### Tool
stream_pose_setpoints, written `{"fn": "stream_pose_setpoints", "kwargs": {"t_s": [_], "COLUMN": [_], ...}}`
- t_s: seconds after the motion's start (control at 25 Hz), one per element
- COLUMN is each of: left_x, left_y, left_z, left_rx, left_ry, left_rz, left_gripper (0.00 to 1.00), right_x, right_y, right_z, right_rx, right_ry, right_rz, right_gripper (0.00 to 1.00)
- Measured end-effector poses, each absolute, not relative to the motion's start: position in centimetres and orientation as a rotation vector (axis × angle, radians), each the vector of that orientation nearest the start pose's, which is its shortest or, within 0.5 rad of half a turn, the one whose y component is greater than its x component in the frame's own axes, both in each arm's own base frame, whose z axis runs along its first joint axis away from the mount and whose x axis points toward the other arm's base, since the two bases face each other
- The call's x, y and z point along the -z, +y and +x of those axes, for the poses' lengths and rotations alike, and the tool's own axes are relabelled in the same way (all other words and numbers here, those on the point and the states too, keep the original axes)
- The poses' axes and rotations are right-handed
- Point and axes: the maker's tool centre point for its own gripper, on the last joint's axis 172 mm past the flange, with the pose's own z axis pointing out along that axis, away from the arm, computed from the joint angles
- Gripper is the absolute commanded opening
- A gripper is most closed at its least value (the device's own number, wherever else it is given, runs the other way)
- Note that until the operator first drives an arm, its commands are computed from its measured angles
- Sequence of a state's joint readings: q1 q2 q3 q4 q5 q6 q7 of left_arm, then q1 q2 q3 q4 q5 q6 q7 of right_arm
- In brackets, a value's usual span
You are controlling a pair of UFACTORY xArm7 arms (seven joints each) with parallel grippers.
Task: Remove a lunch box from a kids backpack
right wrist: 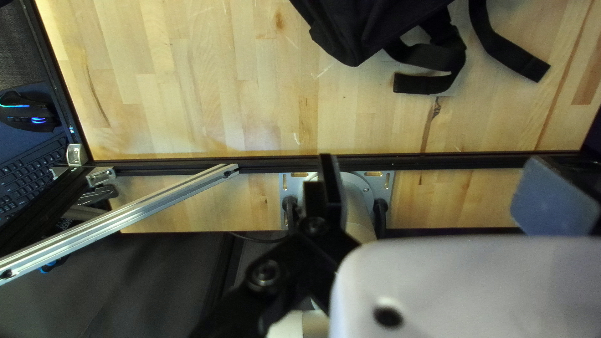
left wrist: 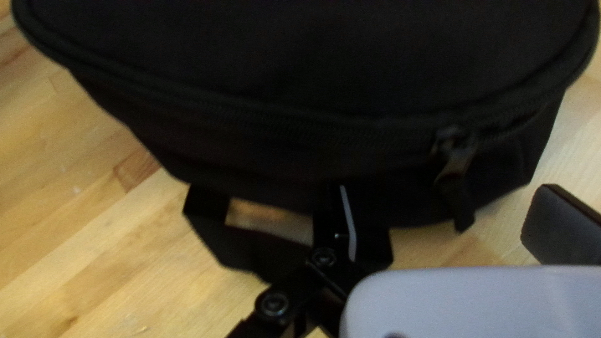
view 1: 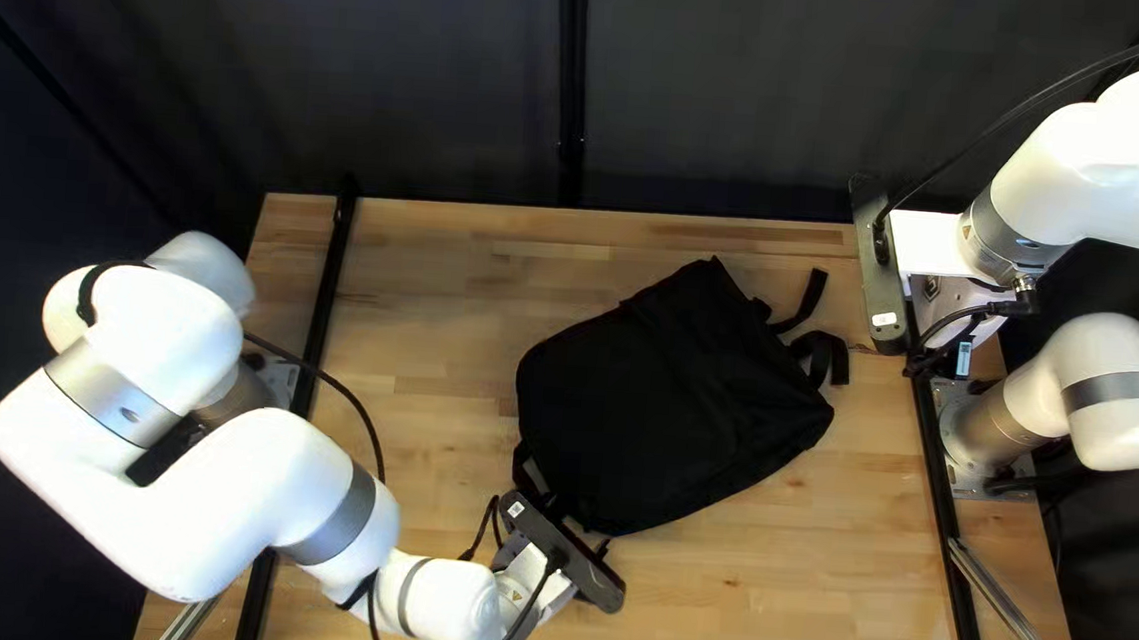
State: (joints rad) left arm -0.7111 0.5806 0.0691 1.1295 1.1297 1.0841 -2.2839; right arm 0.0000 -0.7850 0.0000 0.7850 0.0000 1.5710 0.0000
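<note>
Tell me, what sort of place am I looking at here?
Most likely a robotics lab or test station. A white jointed arm stands at one side of a wooden table and another arm at the other, a dark curtain hangs behind, and a keyboard sits beyond the table's edge.

Soft glare brightens the wooden table while the curtain stays dim

Ahead of the left pincer, the backpack was matt black cloth, with a rougher, ribbed zip. Under the pincer, the table was smooth wood with a soft sheen. Well apart from it, a bar looked like bare, smooth metal, and the curtain dull cloth.
</note>
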Motion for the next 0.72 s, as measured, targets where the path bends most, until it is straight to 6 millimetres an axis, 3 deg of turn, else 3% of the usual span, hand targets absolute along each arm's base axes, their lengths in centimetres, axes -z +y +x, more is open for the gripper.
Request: {"fn": "stream_pose_setpoints", "kwargs": {"t_s": [0.24,0.28,0.32,0.36,0.72], "left_x": [-3.3,-3.3,-3.4,-3.4,-4.1], "left_y": [-13.5,-13.5,-13.4,-13.4,-14.0], "left_z": [49.6,49.5,49.3,49.1,47.6], "left_rx": [1.011,1.011,1.010,1.009,0.990], "left_ry": [-0.917,-0.920,-0.923,-0.924,-0.902], "left_rz": [-2.167,-2.158,-2.150,-2.142,-2.105], "left_gripper": [0.99,0.27,0.07,0.00,0.00], "right_x": [-32.0,-32.0,-32.0,-32.0,-32.0], "right_y": [0.0,0.0,0.0,0.0,0.0], "right_z": [24.8,24.8,24.8,24.8,24.8], "right_rx": [-0.002,-0.002,-0.002,-0.002,-0.002], "right_ry": [0.000,0.000,0.000,0.000,0.000], "right_rz": [-3.142,-3.142,-3.142,-3.142,-3.142], "right_gripper": [1.00,1.00,1.00,1.00,1.00]}}
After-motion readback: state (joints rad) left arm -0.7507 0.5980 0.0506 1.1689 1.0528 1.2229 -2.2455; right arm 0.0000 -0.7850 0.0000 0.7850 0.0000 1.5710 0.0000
